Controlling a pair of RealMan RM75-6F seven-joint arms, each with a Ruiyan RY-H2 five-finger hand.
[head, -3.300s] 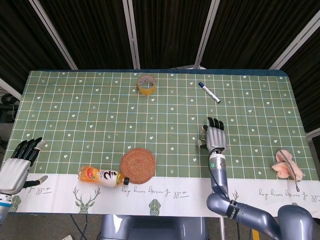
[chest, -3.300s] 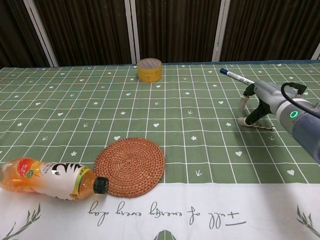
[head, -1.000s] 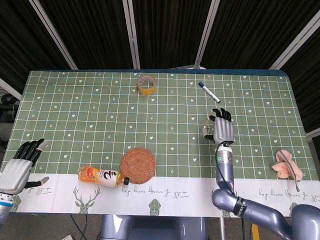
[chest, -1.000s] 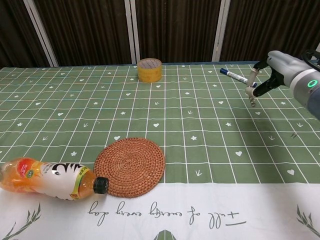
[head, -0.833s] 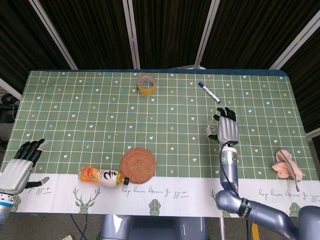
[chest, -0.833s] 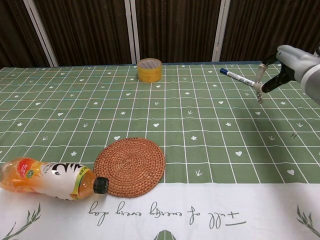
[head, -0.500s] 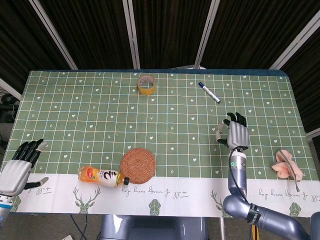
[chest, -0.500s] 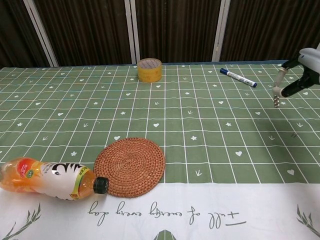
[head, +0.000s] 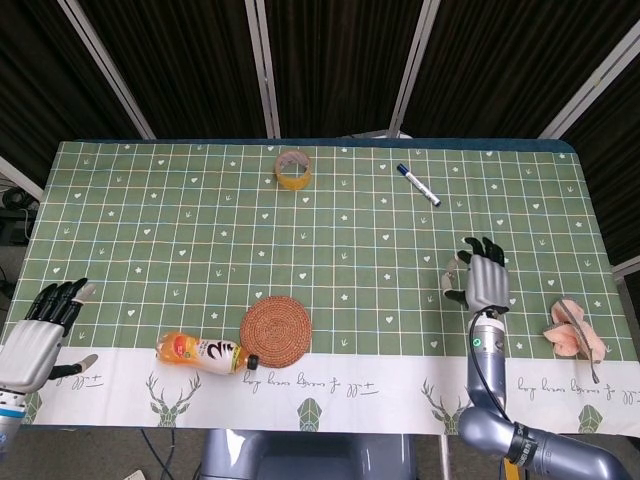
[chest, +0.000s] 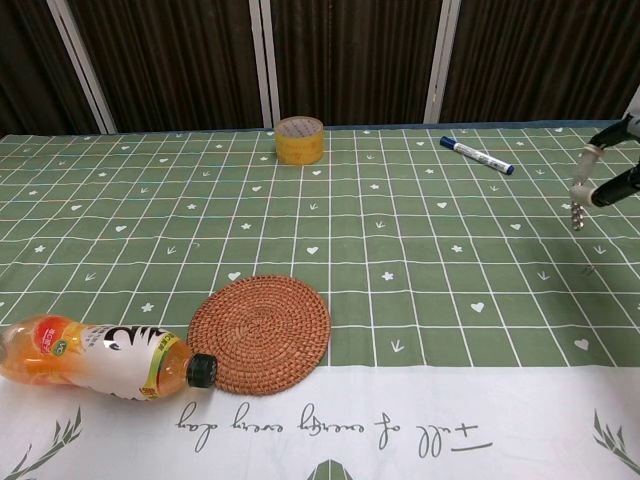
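Note:
My right hand (head: 485, 278) hovers over the right part of the green checked table, fingers spread and holding a small beaded chain; only its thumb and a finger show at the right edge of the chest view. It is nearest the pink cloth (head: 573, 331). My left hand (head: 40, 330) rests open at the table's front left corner, left of the orange drink bottle (head: 203, 353) (chest: 95, 360) lying on its side. The bottle's cap points at a round woven coaster (head: 275, 325) (chest: 260, 333).
A roll of yellow tape (head: 293, 167) (chest: 299, 139) stands at the back centre. A blue-capped marker (head: 418, 184) (chest: 476, 155) lies at the back right. The pink cloth, with a thin metal tool on it, sits near the right edge.
My right hand has lifted off the table and moved to the right and nearer the front, sliding almost out of the chest view. The left hand has barely moved.

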